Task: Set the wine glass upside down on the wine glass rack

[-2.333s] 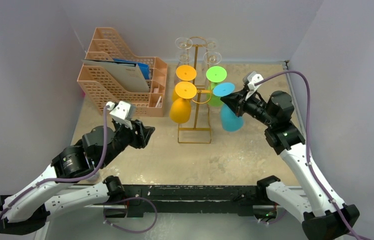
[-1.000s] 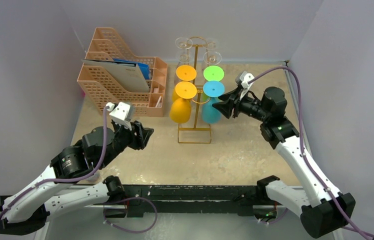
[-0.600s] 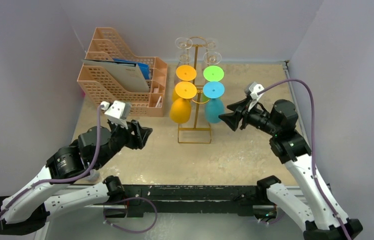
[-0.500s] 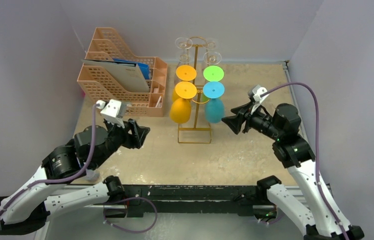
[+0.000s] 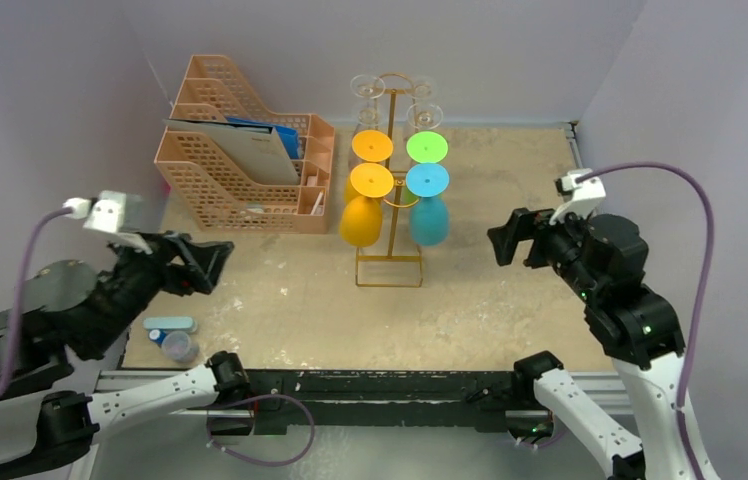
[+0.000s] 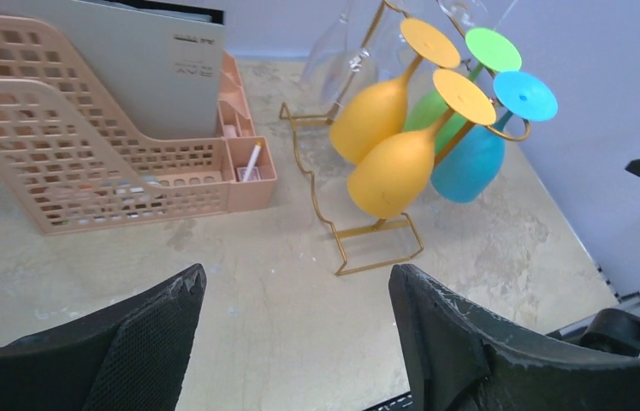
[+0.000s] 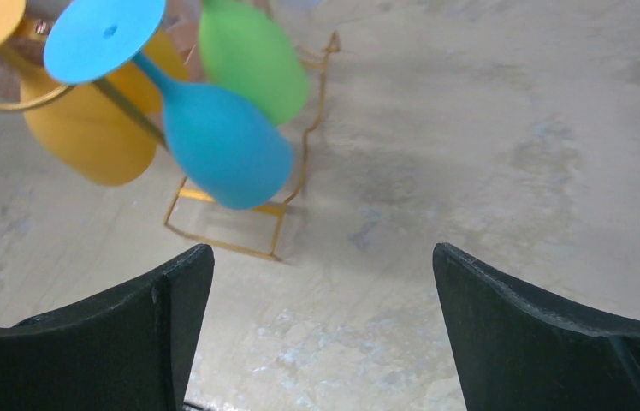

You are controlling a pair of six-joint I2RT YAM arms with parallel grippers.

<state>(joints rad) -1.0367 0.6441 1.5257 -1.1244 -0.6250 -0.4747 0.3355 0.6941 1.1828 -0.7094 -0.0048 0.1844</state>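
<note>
Blue glass (image 5: pixel 429 222) hangs upside down on rack (image 5: pixel 391 112). Left jaws apart, empty. Right jaws apart, empty, well clear of rack.

The left arm (image 5: pixel 55 305) and right arm (image 5: pixel 615 255) pair white lower links with black cylindrical joint housings. A purple cable (image 5: pixel 22 262) runs to the left wrist's small white camera box (image 5: pixel 113 212); the right wrist carries the same. The left tool (image 5: pixel 212 265) and right tool (image 5: pixel 500 248) are matte black, with cross-hatched finger pads (image 6: pixel 150 338).

Glossy gold-metal rack (image 5: pixel 392 235), matt blue wine glass (image 5: pixel 428 222).
</note>
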